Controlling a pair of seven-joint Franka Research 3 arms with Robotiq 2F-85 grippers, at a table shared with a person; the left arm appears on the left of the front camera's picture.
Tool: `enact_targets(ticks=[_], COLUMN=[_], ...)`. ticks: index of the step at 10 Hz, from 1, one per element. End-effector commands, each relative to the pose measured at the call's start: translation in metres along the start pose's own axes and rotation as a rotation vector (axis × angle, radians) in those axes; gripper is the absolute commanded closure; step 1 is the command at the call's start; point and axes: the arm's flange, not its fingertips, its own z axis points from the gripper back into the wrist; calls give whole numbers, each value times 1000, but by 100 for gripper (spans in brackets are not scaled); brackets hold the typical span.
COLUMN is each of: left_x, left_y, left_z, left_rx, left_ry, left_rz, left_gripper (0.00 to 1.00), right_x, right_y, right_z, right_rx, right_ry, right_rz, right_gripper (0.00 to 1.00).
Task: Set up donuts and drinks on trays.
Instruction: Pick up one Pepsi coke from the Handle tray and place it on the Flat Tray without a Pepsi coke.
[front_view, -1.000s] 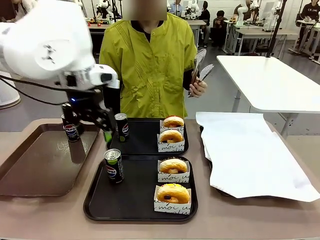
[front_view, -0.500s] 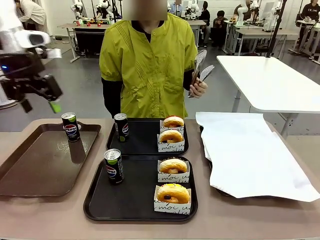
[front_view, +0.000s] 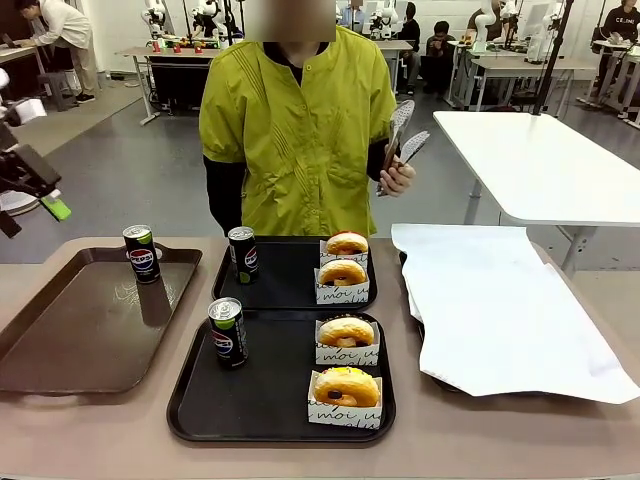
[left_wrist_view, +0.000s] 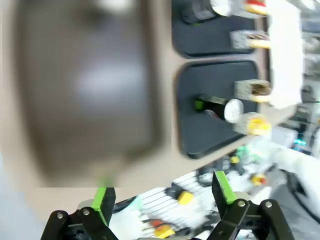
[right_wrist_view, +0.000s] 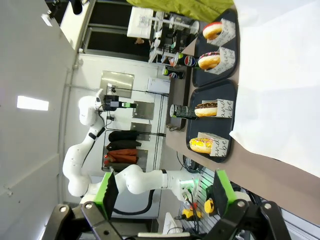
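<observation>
Two black trays stand mid-table. On the far tray (front_view: 290, 292) are a Pepsi can (front_view: 242, 254) and two donuts (front_view: 347, 243) (front_view: 343, 272) in paper holders. The near tray (front_view: 270, 400) carries a can (front_view: 227, 332) and two more donuts (front_view: 346, 331) (front_view: 347, 386). A third can (front_view: 141, 253) stands on the brown tray (front_view: 70, 340). My left gripper (front_view: 32, 212) (left_wrist_view: 162, 196) hangs open and empty, high at the picture's left edge. My right gripper (right_wrist_view: 165, 192) is open and empty, off to the side of the table; the near tray's donuts (right_wrist_view: 202, 145) and can (right_wrist_view: 180, 111) lie ahead of it.
A tray covered with white paper (front_view: 500, 310) takes up the table's right side. The person stands behind the far tray and holds metal tongs (front_view: 400, 140) up in one hand. The left wrist view is motion-blurred.
My left arm has pulled away from the can on the far tray, rising and swinging out to the left edge. The cans, donuts and person have stayed put.
</observation>
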Motion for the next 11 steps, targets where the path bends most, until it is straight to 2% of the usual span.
enact_targets(ticks=[1, 3, 5, 7, 11], left_x=[-22, -35, -43, -49, -52], left_y=[46, 95, 133, 163, 201], left_z=[1, 1, 16, 32, 39], left_rx=[-335, -659, -806, -823, -743], left_ry=[6, -21, -105, -157, -143], left_rz=[4, 15, 100, 161, 259], left_gripper=[0, 0, 0, 0, 0], right_x=[0, 0, 0, 0, 0], right_y=[0, 0, 0, 0, 0], right_z=[-2, -2, -2, -2, -2], right_rx=[8, 8, 8, 8, 8], right_ry=[-8, -8, -8, -8, -8], right_rz=[18, 18, 18, 18, 18], right_gripper=[0, 0, 0, 0, 0])
